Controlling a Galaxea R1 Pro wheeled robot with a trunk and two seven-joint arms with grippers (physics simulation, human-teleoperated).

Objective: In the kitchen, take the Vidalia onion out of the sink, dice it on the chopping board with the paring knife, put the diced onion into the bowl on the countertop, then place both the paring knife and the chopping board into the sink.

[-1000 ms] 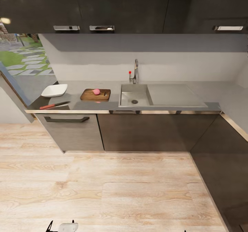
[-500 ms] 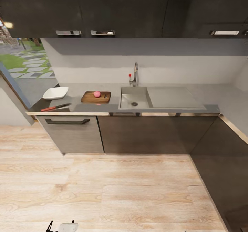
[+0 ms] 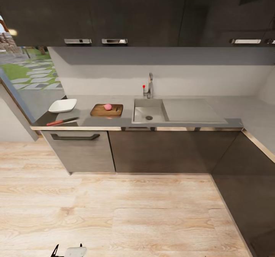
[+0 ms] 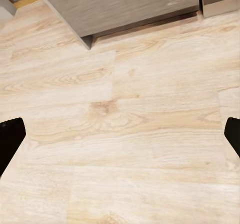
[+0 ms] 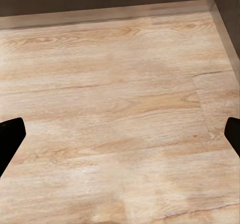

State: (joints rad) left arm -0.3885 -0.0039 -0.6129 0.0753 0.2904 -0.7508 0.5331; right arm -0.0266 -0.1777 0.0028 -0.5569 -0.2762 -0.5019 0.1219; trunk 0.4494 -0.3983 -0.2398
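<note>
One grey table (image 3: 95, 117) is seen along the back wall of the kitchen, over dark grey cabinet fronts, with a second stretch running down the right side. Set into the table near its middle is one sink (image 3: 148, 111) with one round drain, one flat drainboard to its right and one chrome tap (image 3: 149, 84) with a red-tipped lever at the back edge. Just left of the sink, one brown chopping board (image 3: 107, 110) lies flat, and one pink onion (image 3: 108, 107) rests on it. Farther left, near the table's left end, one white bowl (image 3: 62, 105) stands apart from the board. One paring knife (image 3: 61, 121) with an orange-red handle lies close to the front edge, in front of the bowl. Four metal handles are counted under the black upper cabinets and one dark bar handle (image 3: 75, 136) on the lower left front. The light wood floor (image 3: 126, 211) is spread before the cabinets. The left claw (image 4: 120, 136) is held wide open above the floor with nothing gripped, its two dark fingertips (image 4: 10, 140) far apart; the right claw (image 5: 120, 136) is likewise spread wide and empty over the floor.
</note>
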